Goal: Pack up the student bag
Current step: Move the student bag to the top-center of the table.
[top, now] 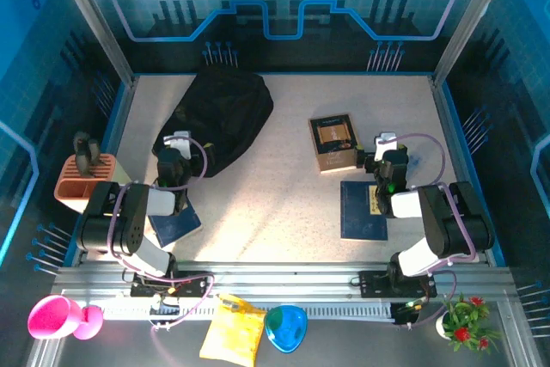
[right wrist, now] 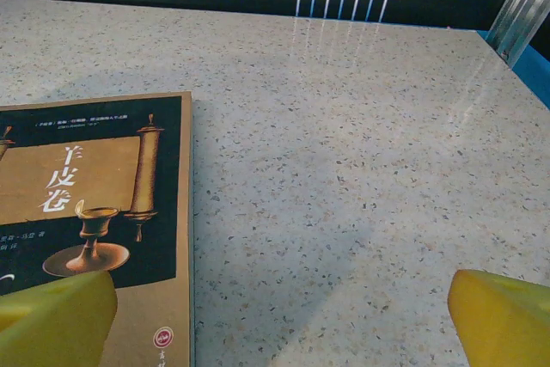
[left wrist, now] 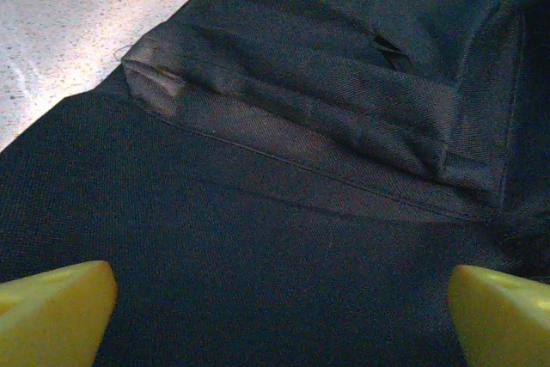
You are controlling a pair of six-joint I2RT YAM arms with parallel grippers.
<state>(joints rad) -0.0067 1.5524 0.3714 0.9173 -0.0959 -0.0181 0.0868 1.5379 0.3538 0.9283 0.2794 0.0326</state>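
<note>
both claws wide open, black bag at the upper left of the table

at the left edge of the top view stands an orange holder [top: 83, 180] with dark things in it, and in the lower left corner lies a pink cup [top: 50, 315]. the left claw [top: 176, 142] sits at the near end of the student bag [top: 225, 113], a black heap on the upper left part of the table [top: 275, 204]. in the left wrist view its yellow fingertips [left wrist: 51, 311] stand at the two lower corners, spread as far as they go, with black woven fabric between them and nothing gripped; whether they touch the cloth i cannot tell. a blue book [top: 176, 225] lies below the bag, partly under the left arm. low in the middle lies a yellow pouch [top: 232, 333].

right of centre lies a brown and black book [top: 333, 142]. the right wrist view shows its cover at the left: "羊皮卷" in pale characters on a tan panel, beside a drawn scroll and lamp, with a red round seal at the bottom edge. the small print above is too fine to read. a second blue book [top: 363, 210] lies below it. the right claw [top: 387, 145] hangs just right of the brown book, fully spread over bare speckled table, holding nothing. a potted plant [top: 464, 320] with red flowers stands at the lower right.
</note>
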